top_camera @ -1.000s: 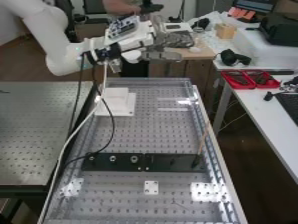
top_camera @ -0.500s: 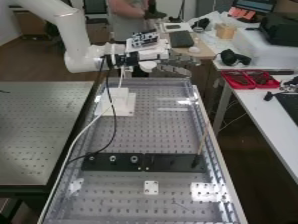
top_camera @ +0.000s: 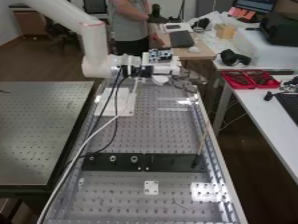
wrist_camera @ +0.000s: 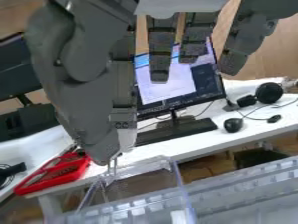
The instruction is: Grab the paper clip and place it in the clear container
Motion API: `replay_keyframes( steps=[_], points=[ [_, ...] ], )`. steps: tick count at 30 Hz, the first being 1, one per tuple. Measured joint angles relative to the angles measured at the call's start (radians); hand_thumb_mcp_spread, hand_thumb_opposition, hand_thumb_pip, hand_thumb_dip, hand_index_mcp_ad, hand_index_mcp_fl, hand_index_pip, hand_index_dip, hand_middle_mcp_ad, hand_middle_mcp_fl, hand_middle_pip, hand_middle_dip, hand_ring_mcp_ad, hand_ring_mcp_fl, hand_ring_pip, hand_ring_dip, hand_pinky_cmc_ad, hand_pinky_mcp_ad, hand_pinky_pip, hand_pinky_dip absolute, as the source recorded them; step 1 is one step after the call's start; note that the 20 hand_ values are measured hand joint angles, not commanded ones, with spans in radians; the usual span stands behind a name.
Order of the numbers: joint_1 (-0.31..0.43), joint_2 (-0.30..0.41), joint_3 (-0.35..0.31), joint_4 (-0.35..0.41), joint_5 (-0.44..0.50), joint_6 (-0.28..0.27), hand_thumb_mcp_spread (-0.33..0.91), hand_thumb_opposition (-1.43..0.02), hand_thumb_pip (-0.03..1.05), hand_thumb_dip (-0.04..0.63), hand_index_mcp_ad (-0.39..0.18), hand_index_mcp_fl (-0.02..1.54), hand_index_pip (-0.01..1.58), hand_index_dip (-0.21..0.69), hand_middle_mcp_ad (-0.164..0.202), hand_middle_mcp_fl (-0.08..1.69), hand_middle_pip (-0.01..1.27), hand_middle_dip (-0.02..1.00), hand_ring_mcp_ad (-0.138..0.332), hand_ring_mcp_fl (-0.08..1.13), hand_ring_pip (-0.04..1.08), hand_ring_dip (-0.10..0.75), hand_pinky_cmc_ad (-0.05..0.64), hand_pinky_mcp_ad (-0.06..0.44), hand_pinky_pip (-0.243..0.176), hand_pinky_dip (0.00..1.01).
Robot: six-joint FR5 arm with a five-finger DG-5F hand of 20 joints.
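While the hand (top_camera: 189, 80) hangs at the far end of the worktop (top_camera: 159, 135), its thumb and a finger pinch what looks like the paper clip (wrist_camera: 113, 168) near the clear container (wrist_camera: 142, 181). Placing seems under way; next, centre over the opening, avoiding its thin walls, and release.

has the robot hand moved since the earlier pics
Yes. In the high view the hand has moved down and to the right: it was well above the bench's far edge and now overlaps it, closer to the red trays.
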Motion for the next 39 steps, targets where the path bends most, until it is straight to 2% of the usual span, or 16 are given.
replay_keyframes(
  steps=[6,21,25,26,27,28,30,32,34,39],
  points=[
    [0.008,-0.031,0.029,-0.027,0.008,0.011,0.51,-0.96,0.58,0.220,-0.152,0.79,1.27,-0.012,0.047,0.21,0.13,0.19,0.080,0.01,0.10,0.093,0.346,0.258,-0.010,0.26],
    [0.008,-0.048,0.035,-0.049,0.000,0.034,0.49,-0.97,0.58,0.220,-0.152,0.79,1.27,-0.012,0.051,0.21,0.13,0.19,0.080,0.01,0.10,0.093,0.342,0.257,-0.012,0.28],
    [0.006,-0.050,0.040,-0.066,-0.010,0.030,0.46,-0.96,0.58,0.218,-0.157,0.73,1.27,-0.002,0.049,0.19,0.13,0.19,0.080,0.02,0.14,0.093,0.342,0.255,-0.026,0.40],
    [0.005,-0.051,0.041,-0.069,-0.013,0.034,0.46,-0.93,0.65,0.229,-0.154,0.65,1.27,-0.003,0.051,0.13,0.13,0.19,0.080,0.01,0.15,0.091,0.346,0.258,-0.028,0.43],
    [0.003,-0.051,0.041,-0.071,-0.014,0.039,0.45,-0.90,0.76,0.241,-0.157,0.50,1.26,-0.005,0.049,0.09,0.13,0.19,0.080,0.00,0.18,0.091,0.346,0.258,-0.031,0.46],
    [0.002,-0.052,0.042,-0.072,-0.015,0.040,0.43,-0.88,0.80,0.257,-0.157,0.42,1.26,-0.021,0.049,0.08,0.13,0.19,0.084,0.00,0.18,0.087,0.342,0.255,-0.044,0.49],
    [-0.001,-0.053,0.044,-0.079,-0.020,0.040,0.41,-0.87,0.76,0.269,-0.157,0.43,1.27,-0.030,0.049,0.07,0.13,0.19,0.084,0.00,0.20,0.072,0.342,0.258,-0.059,0.55],
    [-0.003,-0.053,0.045,-0.083,-0.022,0.039,0.39,-0.85,0.76,0.269,-0.157,0.38,1.28,-0.042,0.049,0.07,0.13,0.19,0.084,0.00,0.20,0.058,0.340,0.255,-0.075,0.60],
    [-0.003,-0.054,0.046,-0.087,-0.024,0.039,0.39,-0.82,0.78,0.269,-0.157,0.31,1.30,-0.047,0.049,0.02,0.13,0.19,0.084,0.00,0.20,0.058,0.340,0.258,-0.075,0.61],
    [-0.006,-0.052,0.046,-0.095,-0.030,0.043,0.38,-0.82,0.80,0.272,-0.157,0.29,1.30,-0.054,0.049,0.02,0.13,0.19,0.084,0.00,0.21,0.031,0.333,0.258,-0.080,0.65]
  ],
)
